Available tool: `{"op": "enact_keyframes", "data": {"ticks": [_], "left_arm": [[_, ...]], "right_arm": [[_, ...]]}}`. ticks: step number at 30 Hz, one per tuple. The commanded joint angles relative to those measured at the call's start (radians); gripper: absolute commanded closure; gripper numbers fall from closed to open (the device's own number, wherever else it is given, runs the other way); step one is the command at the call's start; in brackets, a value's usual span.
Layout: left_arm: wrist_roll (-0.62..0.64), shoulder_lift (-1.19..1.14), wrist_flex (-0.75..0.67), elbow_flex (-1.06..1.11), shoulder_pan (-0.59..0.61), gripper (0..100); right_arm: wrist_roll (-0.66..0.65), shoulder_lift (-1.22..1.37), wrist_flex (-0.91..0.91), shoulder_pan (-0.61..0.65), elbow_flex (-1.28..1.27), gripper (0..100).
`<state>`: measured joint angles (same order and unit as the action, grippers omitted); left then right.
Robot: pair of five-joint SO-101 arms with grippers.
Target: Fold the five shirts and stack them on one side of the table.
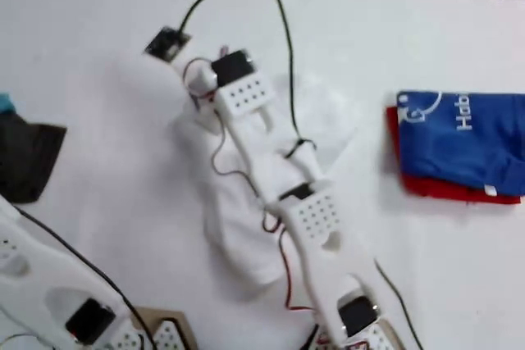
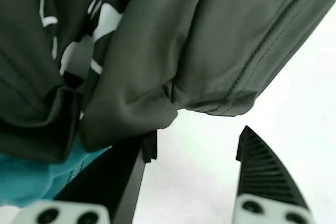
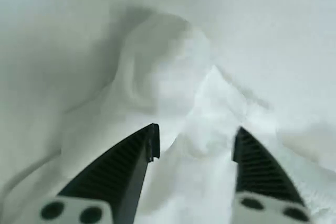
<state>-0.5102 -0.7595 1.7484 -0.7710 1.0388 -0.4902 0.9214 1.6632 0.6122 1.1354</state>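
The white shirt [image 1: 238, 239] lies crumpled at the middle of the table [image 1: 98, 79], beneath the right claw [image 3: 195, 132], which is held wide over it. An edge should be pinched cleanly, one layer only. The left claw [image 2: 197, 137], also wide, is beside the dark shirt [image 2: 210, 40].

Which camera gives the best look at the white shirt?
The high view: the white shirt lies mid-table, its outline visible though an arm covers part. The right wrist view shows its crumpled folds close-up by the open right hand. The left wrist view faces a dark shirt.
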Motion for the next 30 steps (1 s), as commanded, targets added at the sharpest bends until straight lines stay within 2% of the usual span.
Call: {"op": "enact_keyframes", "data": {"ticks": [1, 12, 17, 24, 27, 30], "left_arm": [[0.002, 0.057, 0.009, -0.039, -0.014, 74], [0.002, 0.052, 0.014, -0.039, -0.021, 74], [0.002, 0.061, 0.017, -0.039, -0.017, 74], [0.002, 0.061, 0.029, -0.039, -0.021, 74], [0.002, 0.061, 0.029, -0.039, -0.021, 74], [0.002, 0.061, 0.031, -0.039, -0.021, 74]], "right_arm": [[0.003, -0.012, -0.025, 0.012, 0.048, 64.8], [-0.003, 0.012, -0.208, 0.17, 0.034, 64.7], [-0.006, 0.107, -0.272, 0.173, 0.038, 64.8], [-0.006, 0.206, -0.255, 0.156, 0.04, 65.0], [-0.006, 0.214, -0.232, 0.114, 0.04, 72.4], [-0.006, 0.216, -0.226, 0.053, 0.04, 90.6]]}}
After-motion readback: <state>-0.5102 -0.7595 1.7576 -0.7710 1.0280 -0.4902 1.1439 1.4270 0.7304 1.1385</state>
